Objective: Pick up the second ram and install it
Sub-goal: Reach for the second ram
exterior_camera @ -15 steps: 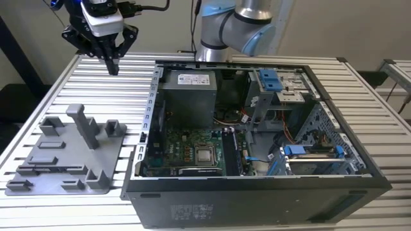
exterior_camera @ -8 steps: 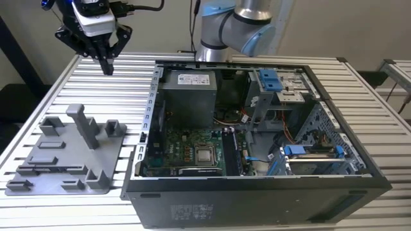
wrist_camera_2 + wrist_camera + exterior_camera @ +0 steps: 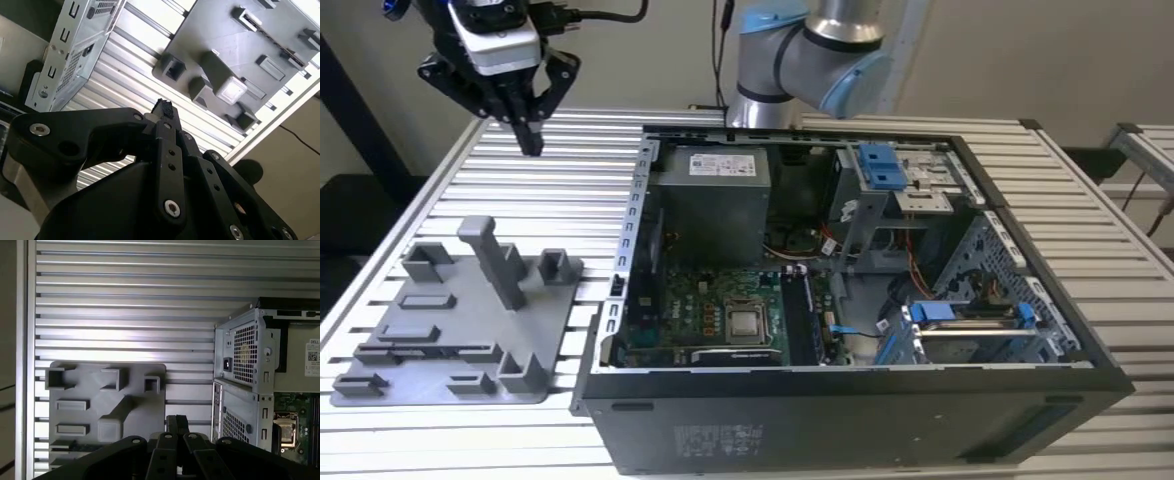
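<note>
Black gripper [image 3: 176, 424] hangs above the slatted bench [image 3: 587, 150] close by the grey tray [image 3: 454, 330], its jaws closed on nothing. Second ram [image 3: 67, 444] looks to be the dark strip lying in a slot of that tray.

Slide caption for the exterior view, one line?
Gripper hangs over the slatted table past the grey tray, open computer case to the exterior view's right.

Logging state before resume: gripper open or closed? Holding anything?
Gripper: closed, fingertips together, nothing held.
</note>
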Robot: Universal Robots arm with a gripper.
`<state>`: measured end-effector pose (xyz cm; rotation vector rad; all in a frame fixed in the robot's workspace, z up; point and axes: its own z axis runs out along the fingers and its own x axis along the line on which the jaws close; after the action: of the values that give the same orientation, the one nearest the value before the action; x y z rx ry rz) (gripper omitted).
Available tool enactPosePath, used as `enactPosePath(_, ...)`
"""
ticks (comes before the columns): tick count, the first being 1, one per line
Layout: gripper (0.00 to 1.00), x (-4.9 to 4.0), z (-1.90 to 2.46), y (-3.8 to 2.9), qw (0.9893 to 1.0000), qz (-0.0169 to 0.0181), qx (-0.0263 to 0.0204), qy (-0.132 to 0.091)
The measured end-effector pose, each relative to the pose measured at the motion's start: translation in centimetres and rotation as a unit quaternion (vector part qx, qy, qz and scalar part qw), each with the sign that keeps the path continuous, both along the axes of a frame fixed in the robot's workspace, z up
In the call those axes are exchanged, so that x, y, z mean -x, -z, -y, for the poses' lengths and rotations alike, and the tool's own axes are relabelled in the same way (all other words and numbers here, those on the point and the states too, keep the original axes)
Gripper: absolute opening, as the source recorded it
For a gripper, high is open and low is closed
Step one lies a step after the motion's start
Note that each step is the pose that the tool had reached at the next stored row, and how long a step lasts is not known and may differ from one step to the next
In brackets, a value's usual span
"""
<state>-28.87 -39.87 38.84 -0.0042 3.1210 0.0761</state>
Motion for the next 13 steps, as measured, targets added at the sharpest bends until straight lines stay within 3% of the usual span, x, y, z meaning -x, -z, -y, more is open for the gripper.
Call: enactPosePath(13, 0.11, 2.2, 0.0, 0.0, 1.0, 0.0003, 0.0, 0.0)
